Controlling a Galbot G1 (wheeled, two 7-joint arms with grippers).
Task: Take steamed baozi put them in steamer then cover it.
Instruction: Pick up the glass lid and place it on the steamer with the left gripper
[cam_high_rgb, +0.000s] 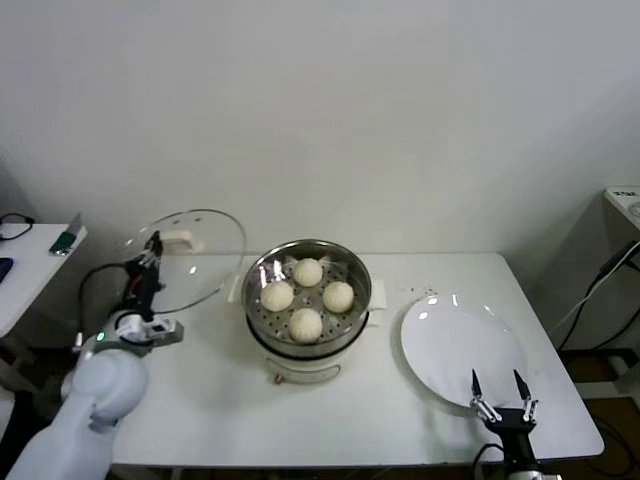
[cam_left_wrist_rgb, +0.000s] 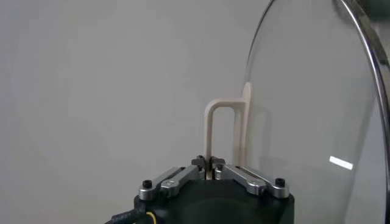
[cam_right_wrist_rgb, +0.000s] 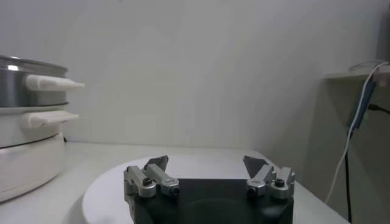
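Four steamed baozi (cam_high_rgb: 306, 296) are sitting in the steamer (cam_high_rgb: 307, 318) mid-tabletop (cam_high_rgb: 220, 400). The left claw (cam_high_rgb: 153, 243) is pinching the glass lid's (cam_high_rgb: 200, 255) handle near the left edge; the right claw (cam_high_rgb: 497, 388) is gaping empty over the plate (cam_high_rgb: 450, 340) at the front-right corner.

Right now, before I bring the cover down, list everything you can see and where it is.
steamed baozi: four, cream-white, on the perforated tray inside the steamer.
steamer: one, shiny steel on a cream-white base, table centre.
glass lid: one, clear with a cream handle, held tilted in the air to the steamer's left.
plate: one, white, bare, on the table to the steamer's right.
table: one, white.
side table: one, white, far left, small items on it.
left claw: shut on the lid's handle.
right claw: open, at the plate's near edge.
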